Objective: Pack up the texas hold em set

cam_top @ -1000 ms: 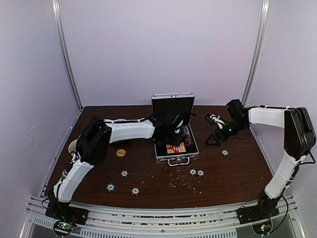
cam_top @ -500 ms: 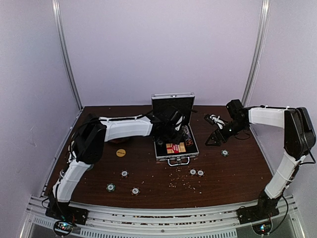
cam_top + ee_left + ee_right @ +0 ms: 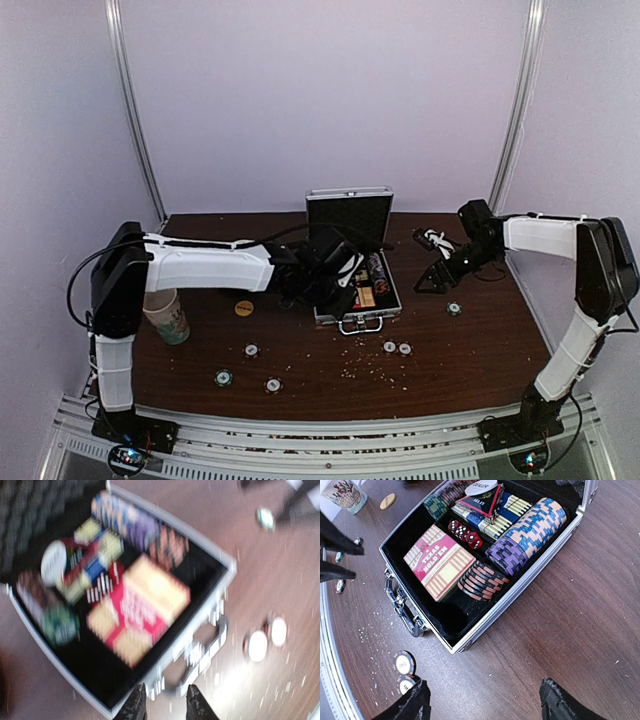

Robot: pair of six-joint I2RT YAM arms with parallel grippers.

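Note:
The silver case [image 3: 350, 212] of the texas hold em set stands open at mid-table, its lid upright. Inside lie the red-yellow card box [image 3: 439, 561], red dice [image 3: 465, 532] and rows of chips [image 3: 527, 527]. My left gripper [image 3: 166, 706] hovers over the case's near edge by the handle [image 3: 202, 655]. Its fingers are slightly apart with nothing between them. That view is blurred. To the right of the case, my right gripper [image 3: 485, 705] is wide open and empty above bare wood. Loose chips [image 3: 389, 347] lie in front of the case. The yellow disc [image 3: 243, 308] lies to the case's left.
A patterned paper cup [image 3: 168, 315] stands at the left under my left arm. More chips [image 3: 251, 350] and pale crumbs are scattered toward the near edge. One chip [image 3: 454, 309] lies below my right gripper. A metal rail [image 3: 330, 430] runs along the front.
My left arm has lifted and swung its elbow out to the left, uncovering the cup. Its gripper has drawn back over the case toward its near edge. The right arm has stayed put.

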